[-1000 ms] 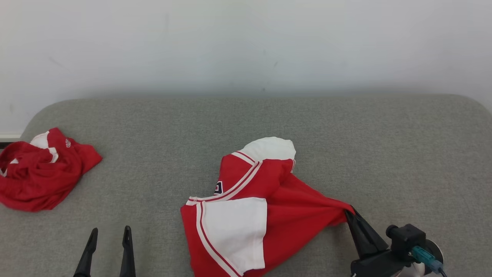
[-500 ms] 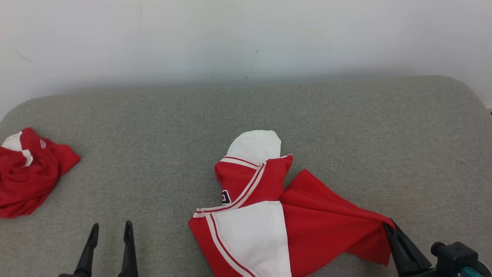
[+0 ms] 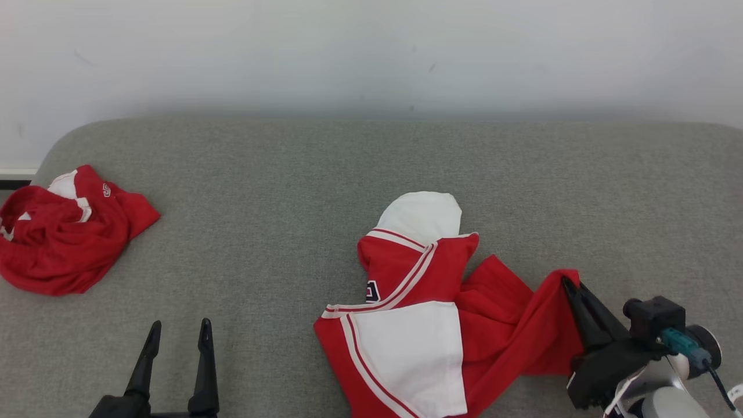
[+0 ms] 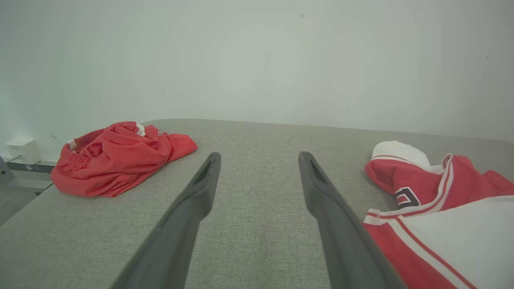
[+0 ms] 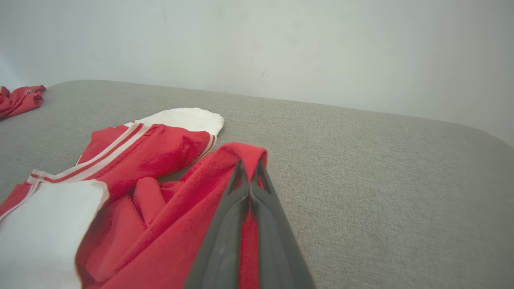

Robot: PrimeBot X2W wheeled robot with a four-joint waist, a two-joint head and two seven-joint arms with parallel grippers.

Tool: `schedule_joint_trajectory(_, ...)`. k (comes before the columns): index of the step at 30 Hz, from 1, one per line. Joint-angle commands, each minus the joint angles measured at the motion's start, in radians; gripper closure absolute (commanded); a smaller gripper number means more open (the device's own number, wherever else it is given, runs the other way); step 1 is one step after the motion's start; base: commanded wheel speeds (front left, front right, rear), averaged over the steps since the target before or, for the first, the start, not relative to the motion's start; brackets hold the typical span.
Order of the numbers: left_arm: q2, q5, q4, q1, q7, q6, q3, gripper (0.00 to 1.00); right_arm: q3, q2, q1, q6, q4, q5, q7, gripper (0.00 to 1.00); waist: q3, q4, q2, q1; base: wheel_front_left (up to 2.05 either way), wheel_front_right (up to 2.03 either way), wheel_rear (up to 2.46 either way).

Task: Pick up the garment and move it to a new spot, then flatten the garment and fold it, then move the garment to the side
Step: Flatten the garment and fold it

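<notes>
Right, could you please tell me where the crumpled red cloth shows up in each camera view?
Head view: crumpled red cloth at the far left edge, mid-height.
Left wrist view: crumpled red cloth left of centre, mid-height.
Right wrist view: crumpled red cloth at the upper left edge, partly cut off.
Shared landmark: the red and white shirt, to the cloth's right in every view.

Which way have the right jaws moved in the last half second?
Yes: leftward and toward the wall, nearer the crumpled red garment, towing the jersey.
</notes>
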Motion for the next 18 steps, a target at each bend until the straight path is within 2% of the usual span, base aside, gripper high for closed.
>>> schedule_joint_trajectory(1, -0.002, 0.011, 0.002, -0.012, -0.003, -0.003, -0.003, 0.00, 0.006, -0.004, -0.026, -0.002, 0.025, -0.006, -0.009, 1.00, 0.007, 0.024, -0.0001, 0.0000, 0.00, 0.00, 0.00)
schedule_joint_trajectory(9, -0.004, 0.009, 0.007, -0.037, -0.003, -0.006, -0.025, 0.00, 0.035, 0.003, -0.261, -0.002, 0.357, -0.004, -0.057, 1.00, 0.031, 0.073, -0.0001, 0.0000, 0.00, 0.00, 0.00)
schedule_joint_trajectory(10, -0.004, 0.006, 0.011, -0.040, -0.003, -0.005, -0.029, 0.00, 0.047, 0.010, -0.306, -0.002, 0.438, 0.002, -0.074, 1.00, 0.035, 0.080, -0.0001, 0.0000, 0.00, 0.00, 0.00)
schedule_joint_trajectory(11, -0.004, 0.005, 0.013, -0.041, -0.003, -0.005, -0.031, 0.00, 0.058, 0.012, -0.325, -0.002, 0.474, -0.002, -0.082, 0.84, 0.036, 0.082, -0.0001, 0.0000, 0.00, 0.00, 0.00)
schedule_joint_trajectory(12, -0.005, 0.004, 0.017, -0.042, -0.003, -0.005, -0.034, 0.00, 0.066, 0.014, -0.344, -0.002, 0.506, -0.002, -0.095, 0.24, 0.037, 0.084, -0.0001, 0.0000, 0.00, 0.00, 0.00)
schedule_joint_trajectory(13, -0.005, 0.004, 0.019, -0.042, -0.003, -0.005, -0.037, 0.00, 0.074, 0.017, -0.361, -0.002, 0.536, 0.003, -0.107, 0.00, 0.038, 0.085, -0.0001, 0.0000, 0.00, 0.00, 0.00)
schedule_joint_trajectory(18, -0.005, 0.003, 0.023, -0.043, -0.003, -0.006, -0.034, 0.00, 0.093, 0.022, -0.408, -0.002, 0.617, 0.025, -0.169, 0.00, 0.032, 0.068, -0.0001, 0.0000, 0.00, 0.00, 0.00)
